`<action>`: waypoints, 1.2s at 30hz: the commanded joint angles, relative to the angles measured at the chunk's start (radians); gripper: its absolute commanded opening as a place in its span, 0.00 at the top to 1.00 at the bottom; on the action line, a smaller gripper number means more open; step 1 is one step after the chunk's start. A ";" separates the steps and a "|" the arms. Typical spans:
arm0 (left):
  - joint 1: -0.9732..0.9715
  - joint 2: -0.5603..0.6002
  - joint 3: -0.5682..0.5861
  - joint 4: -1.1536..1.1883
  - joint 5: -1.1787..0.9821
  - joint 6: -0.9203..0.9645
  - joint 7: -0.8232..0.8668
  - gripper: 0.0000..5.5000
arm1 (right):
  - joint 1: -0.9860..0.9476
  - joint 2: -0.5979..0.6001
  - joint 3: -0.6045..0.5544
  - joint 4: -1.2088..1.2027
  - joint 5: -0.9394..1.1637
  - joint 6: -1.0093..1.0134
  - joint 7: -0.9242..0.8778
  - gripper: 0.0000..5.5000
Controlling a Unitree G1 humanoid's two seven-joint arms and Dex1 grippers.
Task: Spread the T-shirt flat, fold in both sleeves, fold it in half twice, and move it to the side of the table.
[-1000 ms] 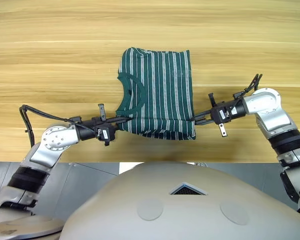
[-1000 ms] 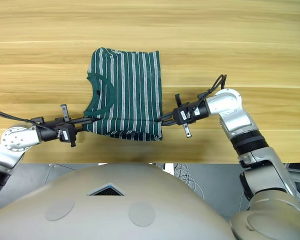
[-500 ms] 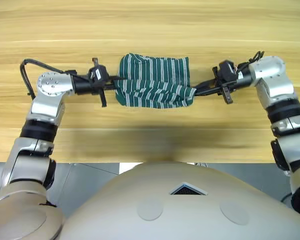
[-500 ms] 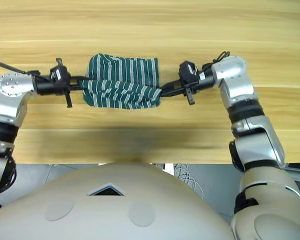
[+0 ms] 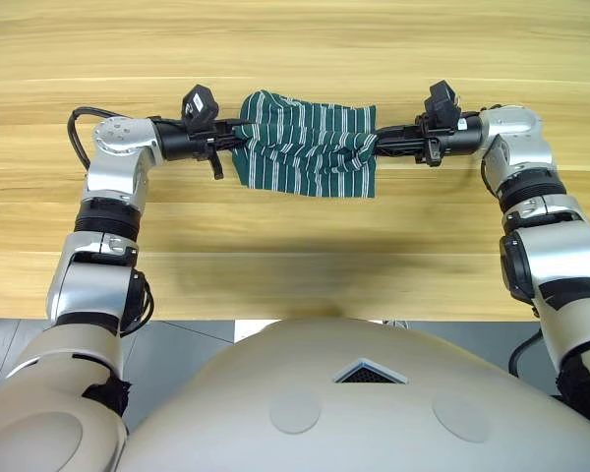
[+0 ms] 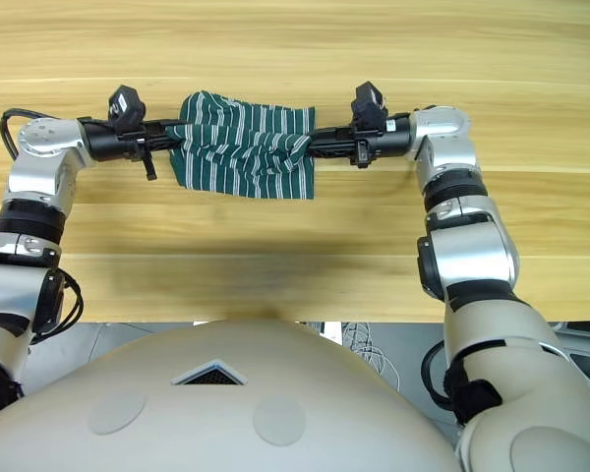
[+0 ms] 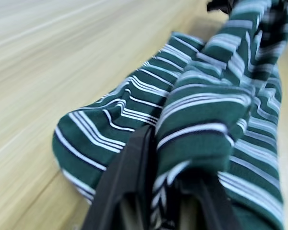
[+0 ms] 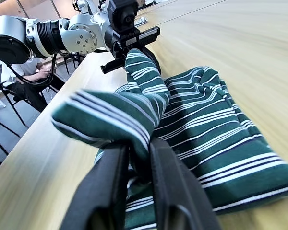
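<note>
Trouble could come easily from here, I think. My left gripper (image 5: pixel 238 143) is loosely holding one end of the T-shirt (image 5: pixel 305 147), and my right gripper (image 5: pixel 372 149) is loosely holding the other end. Both wrist views show bunched cloth loosely between fingers that are starting to open. The shirt is stretched between them over the far part of the table (image 5: pixel 275 256). The top part is lifted, and the rest looks like it lies on the wood, folded over.

If I pull my two arms too far apart, the cloth could slip out of one pinch and drop in a heap. If I bring them too close, the shirt will sag and wrinkle. If one side goes down before the other, the fold will end up crooked and the edges will not match. The cloth is soft and floppy, so it may also cling when I let go and get dragged out of shape.
</note>
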 commanded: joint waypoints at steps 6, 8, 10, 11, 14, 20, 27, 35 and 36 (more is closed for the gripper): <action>-0.087 -0.068 0.084 0.188 0.008 0.172 0.062 0.63 | -0.019 0.044 -0.142 0.090 -0.059 -0.076 -0.171 0.54; -0.106 -0.091 0.103 0.244 0.017 0.166 0.103 0.58 | -0.019 0.057 -0.176 0.094 -0.069 -0.107 -0.239 0.48; -0.134 -0.111 0.137 0.320 0.016 0.185 0.170 0.54 | -0.011 0.066 -0.202 0.086 -0.079 -0.152 -0.306 0.44; -0.142 -0.120 0.151 0.348 0.016 0.185 0.194 0.51 | -0.003 0.069 -0.211 0.079 -0.087 -0.177 -0.328 0.40; -0.147 -0.139 0.221 0.384 -0.012 0.166 0.261 0.42 | 0.058 0.082 -0.248 -0.017 -0.053 -0.210 -0.273 0.31; -0.115 -0.127 0.412 0.221 -0.175 0.245 0.269 0.33 | 0.293 0.103 -0.161 -0.473 0.002 -0.147 -0.105 0.30; 0.098 -0.138 0.525 -0.133 -0.272 0.210 0.284 0.33 | 0.386 0.167 0.083 -0.749 -0.158 -0.019 -0.231 0.30; 0.289 -0.250 0.611 -0.505 -0.387 0.137 0.392 0.33 | 0.283 0.255 0.151 -0.608 -0.271 0.149 -0.444 0.30; 0.309 -0.272 0.590 -0.547 -0.376 0.125 0.403 0.33 | 0.262 0.265 0.152 -0.555 -0.284 0.151 -0.465 0.30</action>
